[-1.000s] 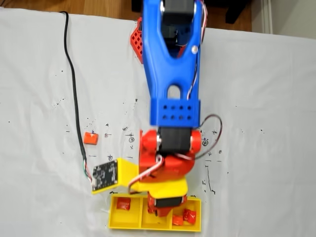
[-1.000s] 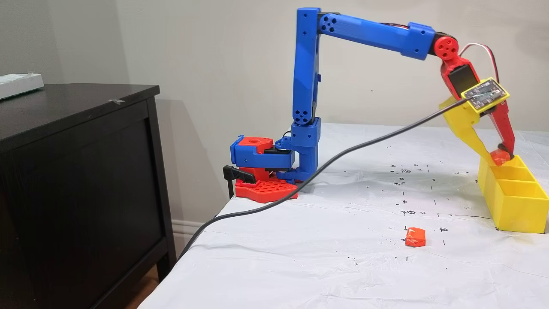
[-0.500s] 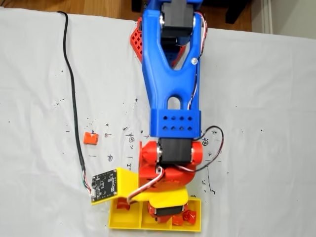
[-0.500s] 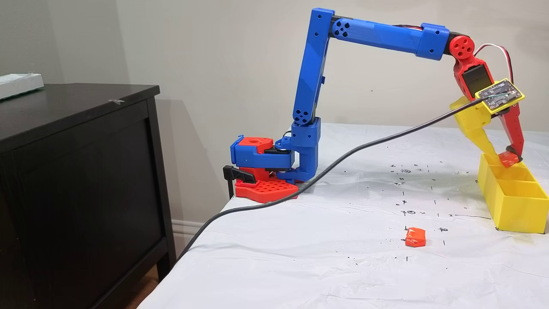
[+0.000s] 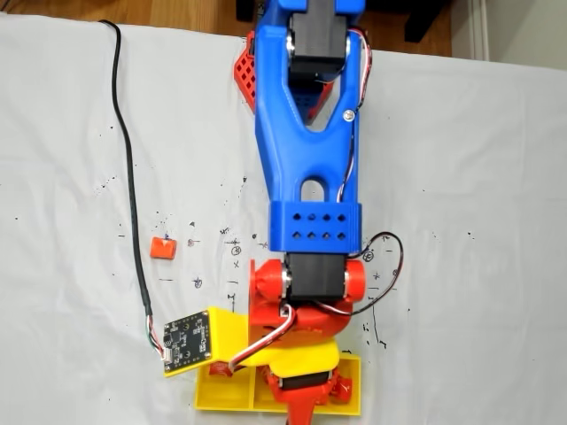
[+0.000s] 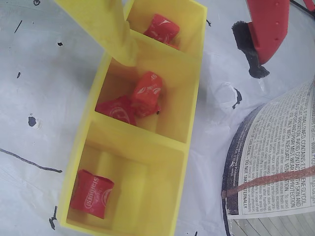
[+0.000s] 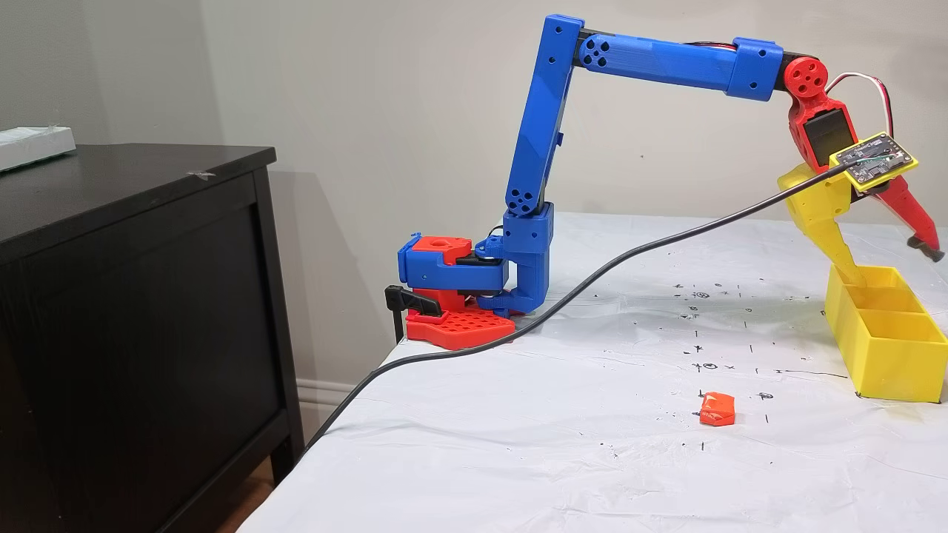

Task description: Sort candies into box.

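Spread wide, the gripper (image 7: 892,270) hangs over the far end of the box (image 7: 889,354), its yellow finger (image 6: 106,27) dipping to the box rim and its red finger (image 7: 915,215) flared out past the box, nothing held between them. This long yellow box sits at the table's (image 7: 518,444) edge farthest from the arm's base. Seen from the wrist, its three compartments hold red and orange candies: one candy (image 6: 91,193) in the nearest, two candies (image 6: 133,101) touching in the middle, two candies (image 6: 161,28) in the farthest. One orange candy (image 7: 717,409) lies alone on the white cloth, well apart from the box, near small black ink marks (image 7: 707,366)
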Controlling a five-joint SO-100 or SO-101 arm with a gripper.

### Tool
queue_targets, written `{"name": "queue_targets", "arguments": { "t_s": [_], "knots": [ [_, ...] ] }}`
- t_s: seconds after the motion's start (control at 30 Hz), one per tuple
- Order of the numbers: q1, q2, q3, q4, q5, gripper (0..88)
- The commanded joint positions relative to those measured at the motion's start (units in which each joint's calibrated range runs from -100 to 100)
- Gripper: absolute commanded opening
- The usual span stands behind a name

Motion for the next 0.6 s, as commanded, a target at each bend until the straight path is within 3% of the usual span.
{"name": "queue_targets", "arguments": {
  "t_s": [0.0,0.2,0.57],
  "knots": [
    [0.12,-2.94,-4.2,0.51,0.34,28.5],
    [0.48,-4.22,-4.11,0.84,0.39,2.8],
    [3.56,-7.44,-4.02,6.57,1.95,0.2]
  ]
}}
